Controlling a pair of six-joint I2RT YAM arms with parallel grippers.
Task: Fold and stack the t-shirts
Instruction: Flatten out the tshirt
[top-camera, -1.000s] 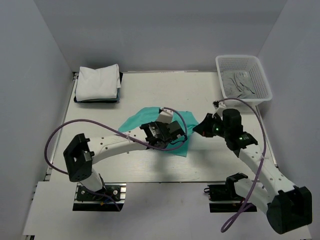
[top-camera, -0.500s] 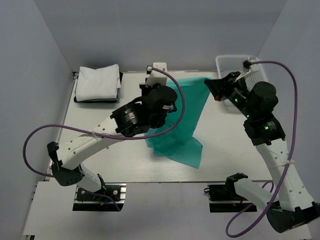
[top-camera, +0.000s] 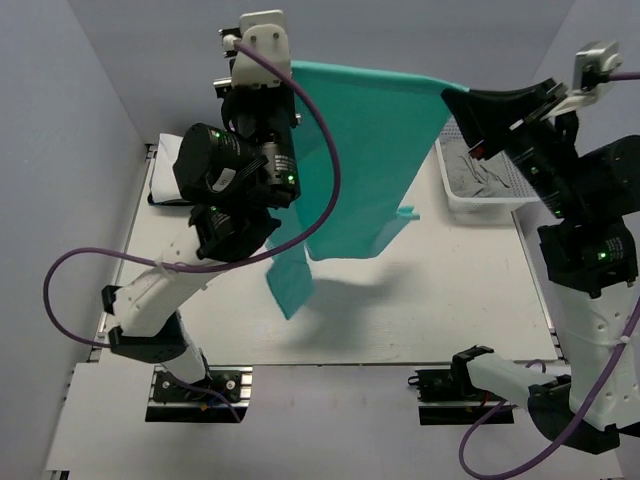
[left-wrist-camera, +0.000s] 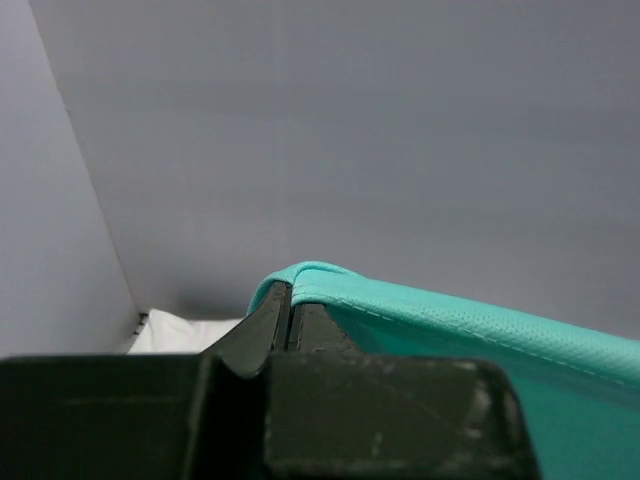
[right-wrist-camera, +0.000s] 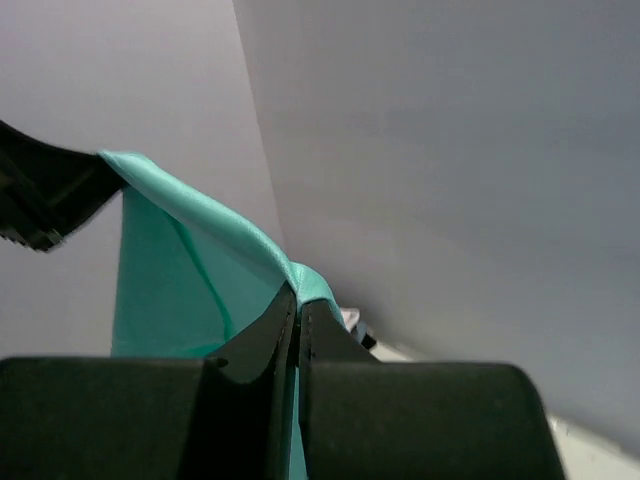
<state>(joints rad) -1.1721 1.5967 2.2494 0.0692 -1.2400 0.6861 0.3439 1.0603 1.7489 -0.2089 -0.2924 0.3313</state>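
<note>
**Ana:** Left tool (top-camera: 288, 70) first. What is it doing?

**Ben:** It is clenched on one top corner of the teal-green t-shirt (top-camera: 370, 150). In its wrist view the jaws are pressed together, with the hem folded over their tips.

**Ana:** And the right tool (top-camera: 452, 97)?

**Ben:** It is pinched tight on the other top corner, high above the surface. Its wrist view shows cloth draped over the closed tips.

**Ana:** So where is the shirt?

**Ben:** It is held up in the air between the two tools. Its top edge runs leftward from the right tool. The body hangs to the basket's left, over the surface (top-camera: 420, 310). One narrow strip dangles lowest, farther left again. I cannot tell whether that strip touches the surface. A shadow lies under it.

**Ana:** What else is there?

**Ben:** Some crumpled pale cloth (top-camera: 478, 172) lies inside the basket. The folded white t-shirts (top-camera: 163, 165) sit well to the basket's left, along the same far edge. The left arm partly hides them.
</note>
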